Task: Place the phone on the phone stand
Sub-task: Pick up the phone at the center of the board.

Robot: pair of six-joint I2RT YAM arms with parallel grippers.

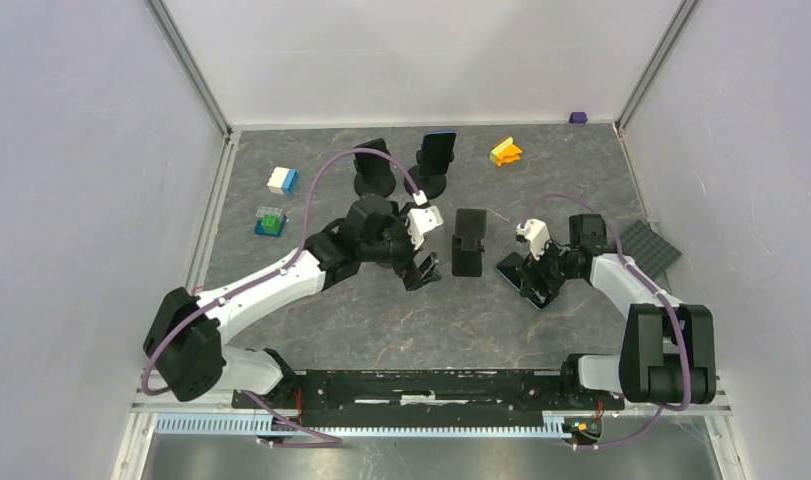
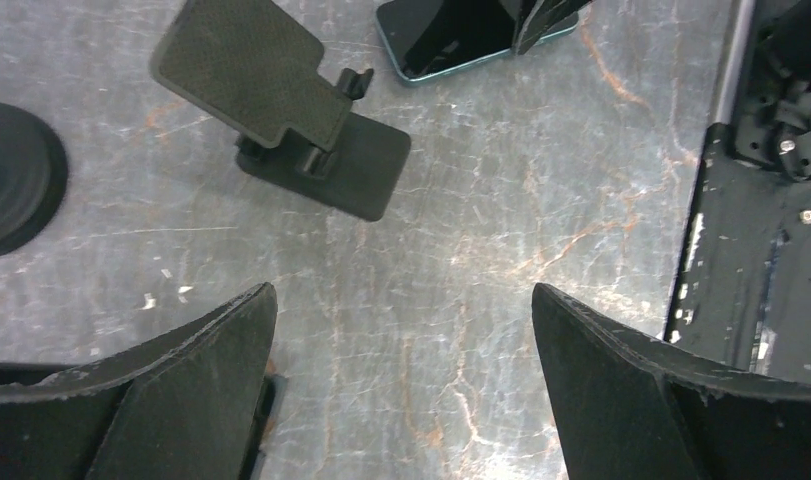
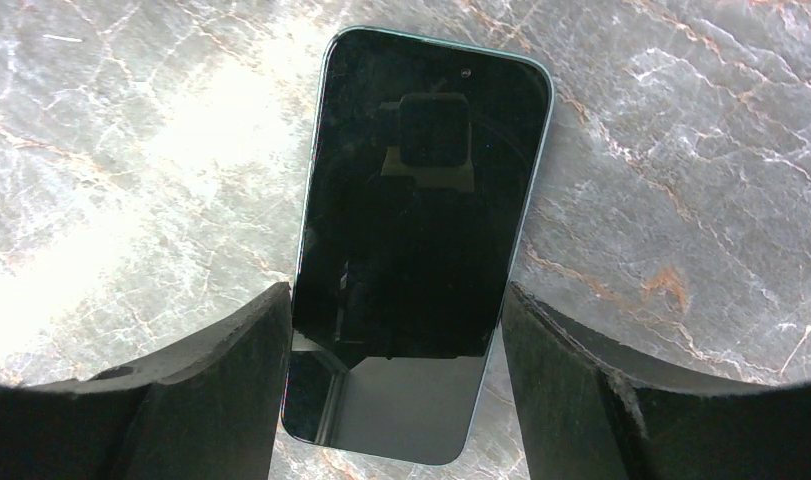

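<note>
The phone (image 1: 526,281), dark screen up, lies flat on the table right of centre; it fills the right wrist view (image 3: 421,200). My right gripper (image 1: 547,266) is down over its near end, fingers (image 3: 241,370) pressed against both long edges. The black phone stand (image 1: 469,243) stands mid-table, left of the phone, and shows in the left wrist view (image 2: 281,100). My left gripper (image 1: 422,270) is open and empty, just left of the stand and above bare table (image 2: 404,300). The phone's corner shows in that view (image 2: 446,35).
Two round-based stands are at the back, one empty (image 1: 374,172), one holding another phone (image 1: 436,158). Loose bricks lie at the left (image 1: 282,180) (image 1: 270,222) and back right (image 1: 505,152) (image 1: 578,117). A grey baseplate (image 1: 649,248) lies at the right.
</note>
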